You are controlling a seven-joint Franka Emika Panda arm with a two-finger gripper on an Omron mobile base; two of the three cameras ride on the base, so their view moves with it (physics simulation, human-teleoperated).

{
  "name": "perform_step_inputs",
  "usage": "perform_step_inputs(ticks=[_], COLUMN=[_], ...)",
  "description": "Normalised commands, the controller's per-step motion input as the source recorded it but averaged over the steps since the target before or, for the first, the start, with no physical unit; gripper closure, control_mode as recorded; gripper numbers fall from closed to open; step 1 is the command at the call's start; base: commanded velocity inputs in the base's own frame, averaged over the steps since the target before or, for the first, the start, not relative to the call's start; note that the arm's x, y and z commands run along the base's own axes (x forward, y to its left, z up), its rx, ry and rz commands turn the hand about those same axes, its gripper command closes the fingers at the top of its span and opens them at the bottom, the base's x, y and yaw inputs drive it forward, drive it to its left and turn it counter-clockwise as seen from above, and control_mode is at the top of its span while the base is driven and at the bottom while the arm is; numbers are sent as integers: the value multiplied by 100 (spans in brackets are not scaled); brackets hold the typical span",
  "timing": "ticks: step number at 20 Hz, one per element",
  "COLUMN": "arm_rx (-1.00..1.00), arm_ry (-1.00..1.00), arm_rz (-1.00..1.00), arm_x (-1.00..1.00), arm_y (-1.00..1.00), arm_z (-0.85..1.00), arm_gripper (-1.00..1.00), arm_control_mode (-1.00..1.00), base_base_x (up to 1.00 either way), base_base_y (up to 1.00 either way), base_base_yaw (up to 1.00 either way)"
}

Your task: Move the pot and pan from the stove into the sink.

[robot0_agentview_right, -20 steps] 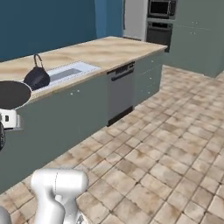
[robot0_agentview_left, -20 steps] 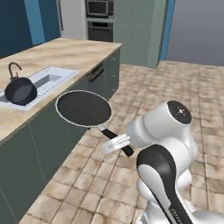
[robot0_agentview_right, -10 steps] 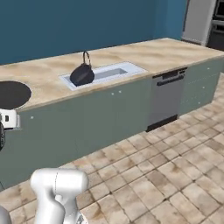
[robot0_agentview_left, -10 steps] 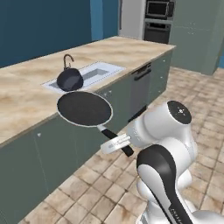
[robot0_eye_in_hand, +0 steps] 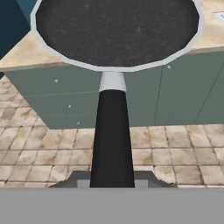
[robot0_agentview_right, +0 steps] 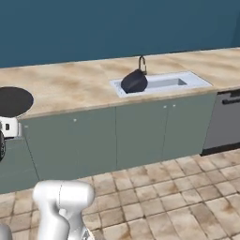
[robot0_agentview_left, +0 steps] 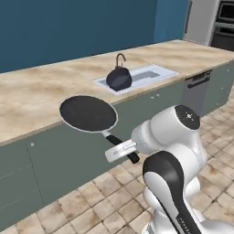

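Blue wall runs behind everything I see, with tiled floor below it. Against that wall stands the long beige marbled worktop on grey-green cabinets, and I take the sink set into that worktop as my landmark. Past the sink, at the far right of the left base view, I see a grey dishwasher front under the worktop and ovens further off.

My arm is in front of the cabinets, below the sink and out to its right in the left base view. Its gripper is closed on the handle of the pan, which I hold level in the air, with the dish out over the front edge of the worktop, well apart from the sink. On the hand view the black handle runs straight up from between the fingertips to the round dark dish with its pale rim. The right base view catches the dish at its left edge.

Inside the sink, at its left end, sits the pot, dark and tilted. Just behind the pot rises the thin dark faucet.
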Motion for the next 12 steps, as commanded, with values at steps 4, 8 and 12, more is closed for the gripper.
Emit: perform_step_inputs(ticks=[4,8,12], arm_rx=[0,0,0], arm_ry=[0,0,0], arm_rz=[0,0,0], arm_x=[0,0,0], arm_y=[0,0,0], arm_z=[0,0,0], arm_gripper=[100,100,100], arm_control_mode=[100,100,100], base_base_x=[-2,0,0], base_base_y=[0,1,-19], base_base_yaw=[37,1,4])
